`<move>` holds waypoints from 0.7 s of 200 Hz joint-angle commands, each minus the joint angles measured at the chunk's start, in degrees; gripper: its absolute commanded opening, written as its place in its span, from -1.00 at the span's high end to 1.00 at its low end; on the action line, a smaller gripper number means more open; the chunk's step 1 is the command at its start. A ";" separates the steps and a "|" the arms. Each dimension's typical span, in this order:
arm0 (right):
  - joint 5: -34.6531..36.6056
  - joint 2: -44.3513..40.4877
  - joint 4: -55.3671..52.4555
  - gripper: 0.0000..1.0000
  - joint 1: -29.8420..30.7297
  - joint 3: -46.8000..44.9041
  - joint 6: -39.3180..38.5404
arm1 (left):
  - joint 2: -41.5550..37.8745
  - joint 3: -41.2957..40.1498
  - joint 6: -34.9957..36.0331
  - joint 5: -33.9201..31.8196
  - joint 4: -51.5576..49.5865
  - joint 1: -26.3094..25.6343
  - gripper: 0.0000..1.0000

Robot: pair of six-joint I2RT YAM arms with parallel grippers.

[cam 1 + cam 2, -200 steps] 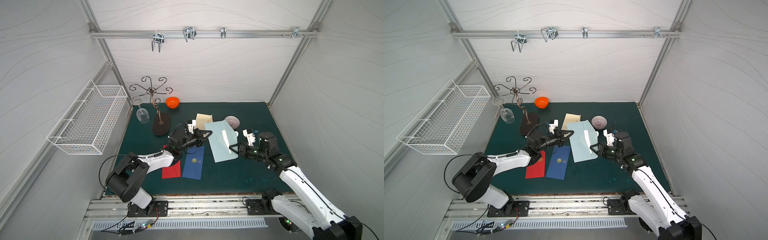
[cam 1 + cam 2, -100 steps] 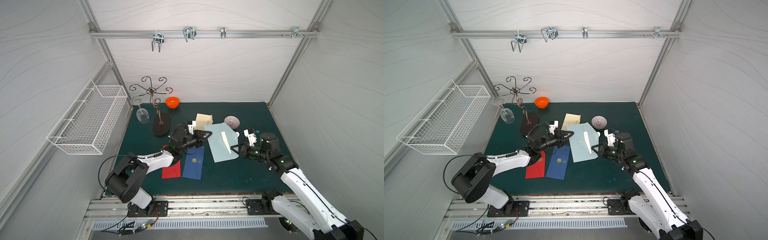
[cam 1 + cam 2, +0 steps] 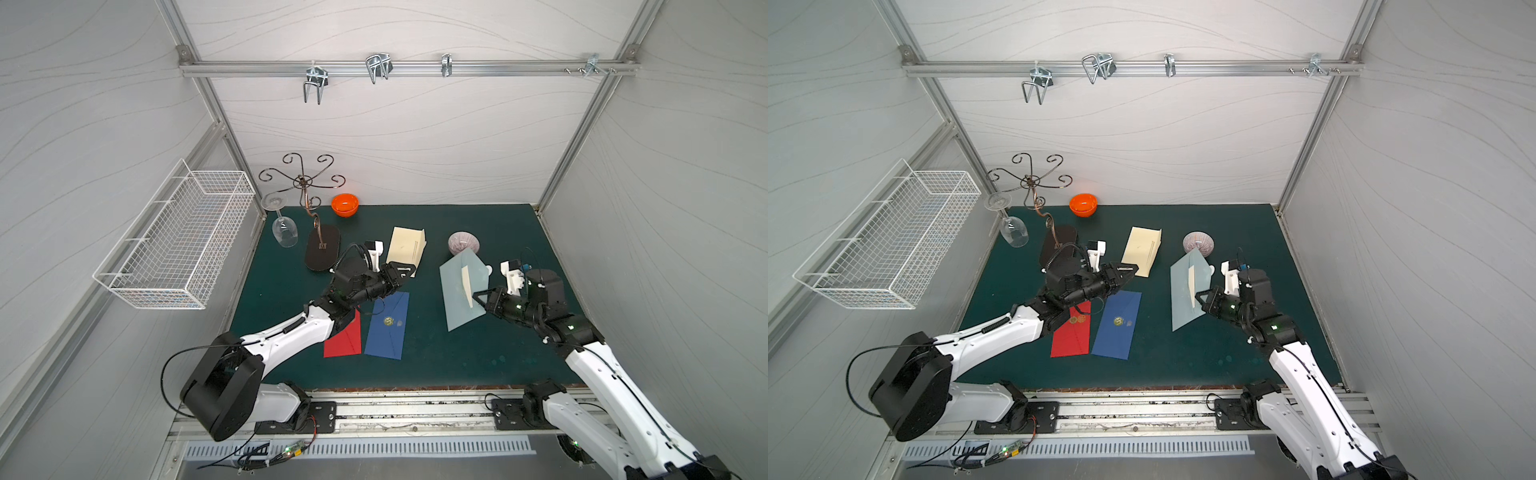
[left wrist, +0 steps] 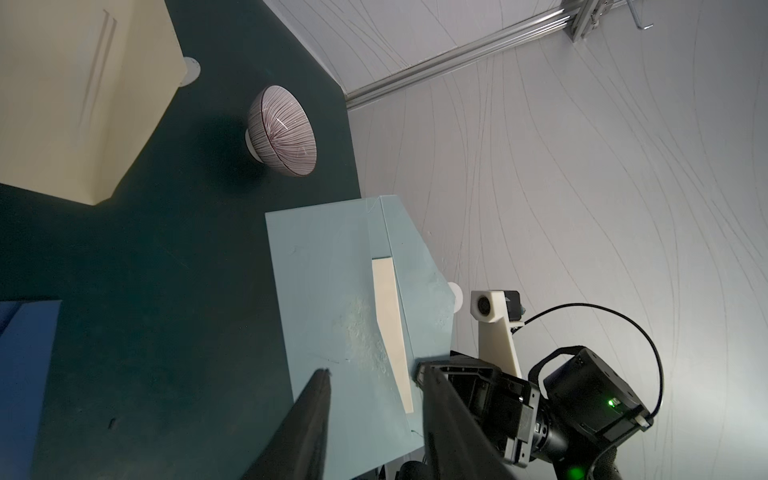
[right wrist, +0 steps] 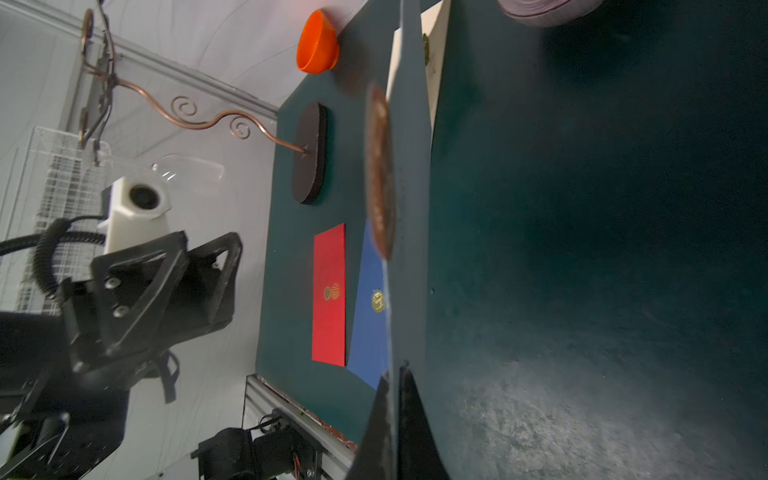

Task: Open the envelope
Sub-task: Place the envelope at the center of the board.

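The light blue envelope [image 3: 455, 299] [image 3: 1181, 299] is right of the mat's middle, tilted up off the mat. Its flap [image 4: 415, 270] is folded back and a cream card [image 4: 388, 324] shows in the pocket. My right gripper [image 3: 478, 301] [image 3: 1200, 301] [image 5: 397, 370] is shut on the envelope's right edge. The right wrist view shows the envelope [image 5: 409, 208] edge-on with a brown seal [image 5: 380, 174]. My left gripper [image 3: 409, 272] [image 3: 1131, 270] [image 4: 372, 370] is open, left of the envelope and apart from it, with nothing between its fingers.
A cream envelope [image 3: 407, 249] lies behind the left gripper, with a blue envelope [image 3: 386, 324] and a red one [image 3: 345, 340] in front of it. A striped bowl [image 3: 463, 242] sits just behind the light blue envelope. Orange bowl [image 3: 345, 204], glass rack [image 3: 322, 249] and wine glass [image 3: 284, 232] are at the back left.
The left gripper let go of the envelope's left corner and opened. The right gripper shut on the right edge and carried the envelope rightward.
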 commanded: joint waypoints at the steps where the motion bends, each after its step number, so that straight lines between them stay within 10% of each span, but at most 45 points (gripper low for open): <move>1: 2.66 0.22 -3.26 0.92 -1.76 -1.22 0.01 | -2.06 0.03 4.39 -3.78 -2.22 0.21 0.18; 140: -2.09 22.90 13.36 0.85 -3.62 -1.71 -1.03 | -12.32 -3.13 13.94 -11.42 -9.73 0.32 0.21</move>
